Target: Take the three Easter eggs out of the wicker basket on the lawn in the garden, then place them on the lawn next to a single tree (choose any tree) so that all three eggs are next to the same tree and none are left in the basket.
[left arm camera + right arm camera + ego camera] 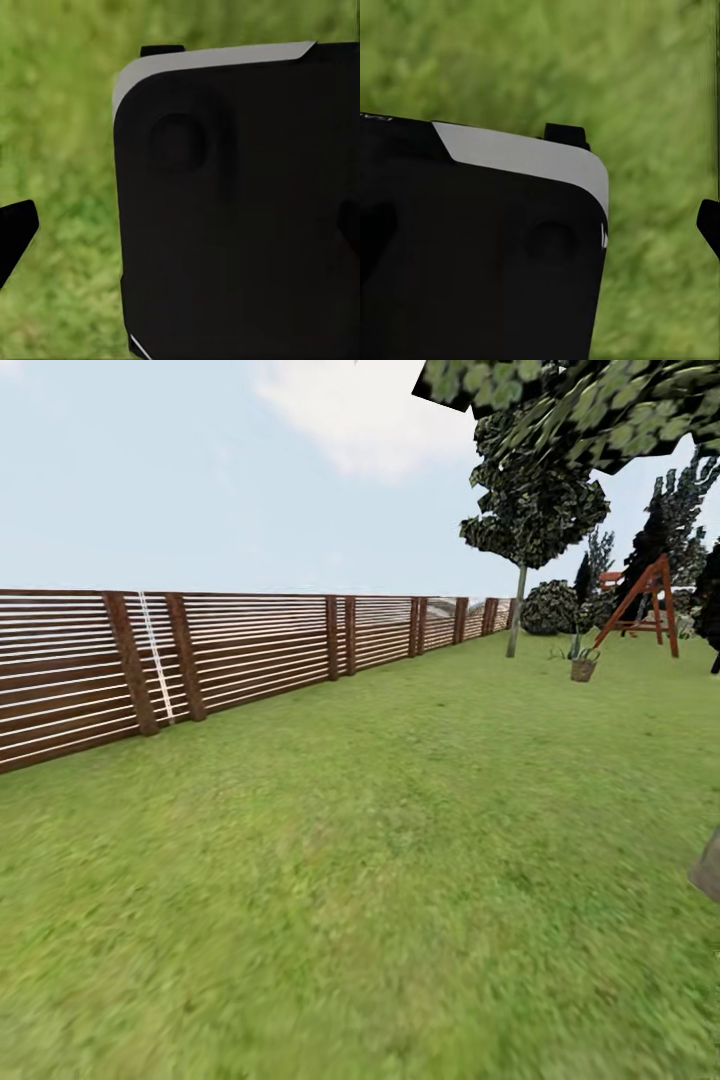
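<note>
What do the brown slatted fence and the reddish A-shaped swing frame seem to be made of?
The brown slatted fence looks like stained wood with a matte finish: horizontal boards between darker posts. The reddish A-shaped swing frame also looks like wood, painted or stained red-brown; it is too far away to show grain.

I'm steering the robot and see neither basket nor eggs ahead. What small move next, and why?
Probably turn the base slowly to the right. The head view shows the lawn, the fence on the left and a slim-trunked tree far off. The swing frame and a grey shape cut by the right edge suggest more garden lies that way.
</note>
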Tool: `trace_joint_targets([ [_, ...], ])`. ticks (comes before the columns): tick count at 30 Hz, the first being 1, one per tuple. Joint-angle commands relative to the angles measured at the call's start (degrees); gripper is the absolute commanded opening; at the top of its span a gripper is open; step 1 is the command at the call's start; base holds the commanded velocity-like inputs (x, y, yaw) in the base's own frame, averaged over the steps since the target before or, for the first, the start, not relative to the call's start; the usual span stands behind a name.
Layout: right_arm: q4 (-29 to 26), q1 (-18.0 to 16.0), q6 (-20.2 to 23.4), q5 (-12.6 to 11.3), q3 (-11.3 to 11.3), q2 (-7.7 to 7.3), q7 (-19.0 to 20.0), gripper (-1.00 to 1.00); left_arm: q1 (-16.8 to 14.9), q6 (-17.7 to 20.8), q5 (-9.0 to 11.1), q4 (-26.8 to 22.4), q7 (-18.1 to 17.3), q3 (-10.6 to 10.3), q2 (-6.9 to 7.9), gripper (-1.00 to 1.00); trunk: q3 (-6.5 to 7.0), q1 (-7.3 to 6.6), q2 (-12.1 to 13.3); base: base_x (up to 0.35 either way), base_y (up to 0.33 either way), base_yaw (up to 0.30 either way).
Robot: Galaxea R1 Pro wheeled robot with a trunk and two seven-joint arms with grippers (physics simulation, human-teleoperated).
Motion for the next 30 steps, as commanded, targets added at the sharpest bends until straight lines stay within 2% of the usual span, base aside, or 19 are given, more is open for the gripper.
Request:
trace_joint_targets([
  [1, 0.1, 0.0, -0.1, 0.5, 0.1, -0.01, 0.0, 1.00, 0.0, 0.0, -0.1, -0.1, -0.1, 0.0, 0.03, 1.00, -0.01, 0.04, 0.0, 0.341, 0.000, -0.286],
  [6, 0.1, 0.0, -0.1, 0.5, 0.1, 0.02, 0.0, 1.00, 0.0, 0.6, 0.8, -0.1, -0.1, 0.0, 0.03, 1.00, 0.15, 0.04, 0.0, 0.341, 0.000, -0.286],
  [15, 0.1, 0.0, -0.1, 0.5, 0.1, 0.04, 0.0, 1.00, 0.0, 0.8, 1.0, -0.1, -0.1, 0.0, 0.05, 1.00, 0.40, 0.04, 0.0, 0.341, 0.000, -0.267],
  [30, 0.1, -0.1, -0.1, 0.5, 0.1, 0.04, 0.0, 1.00, 0.0, 0.8, 1.1, -0.1, -0.1, 0.0, 0.05, 1.00, 0.42, 0.04, 0.0, 0.341, 0.000, -0.015],
])
